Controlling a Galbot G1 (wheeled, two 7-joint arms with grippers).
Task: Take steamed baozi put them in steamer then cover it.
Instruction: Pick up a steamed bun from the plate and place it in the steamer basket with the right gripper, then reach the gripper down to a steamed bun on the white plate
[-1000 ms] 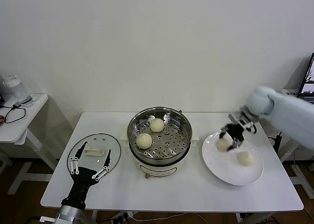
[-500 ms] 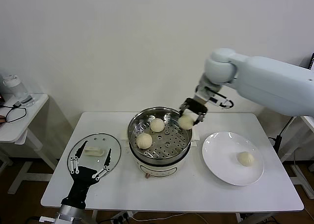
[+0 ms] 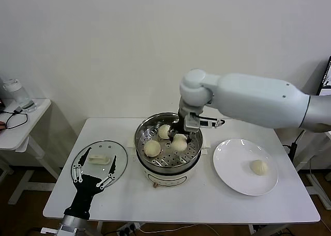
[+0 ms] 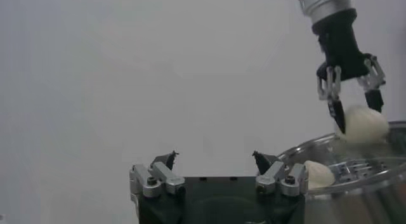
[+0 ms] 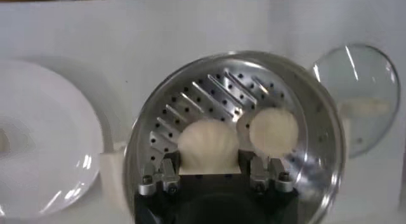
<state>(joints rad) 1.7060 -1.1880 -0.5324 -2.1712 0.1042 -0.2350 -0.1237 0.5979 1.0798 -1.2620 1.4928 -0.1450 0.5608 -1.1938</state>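
The steamer (image 3: 192,152) stands mid-table with two baozi on its perforated tray, one at the front left (image 3: 151,147) and one at the back (image 3: 164,131). My right gripper (image 3: 179,138) reaches down into the pot, shut on a third baozi (image 3: 179,143) held low over the tray. In the right wrist view the held baozi (image 5: 208,144) sits between the fingers, beside another baozi (image 5: 274,130). A fourth baozi (image 3: 259,167) lies on the white plate (image 3: 232,171). The glass cover (image 3: 95,158) lies flat at the front left. My left gripper (image 3: 94,176) is open and empty at its near edge.
A small side table (image 3: 20,122) with a jar and a cable stands off to the left. A screen's edge (image 3: 326,83) shows at the far right. The right arm spans over the table's back right, above the plate.
My right gripper lifted a baozi off the plate, carried it left over the steamer and lowered it into the pot. The left arm has not moved.
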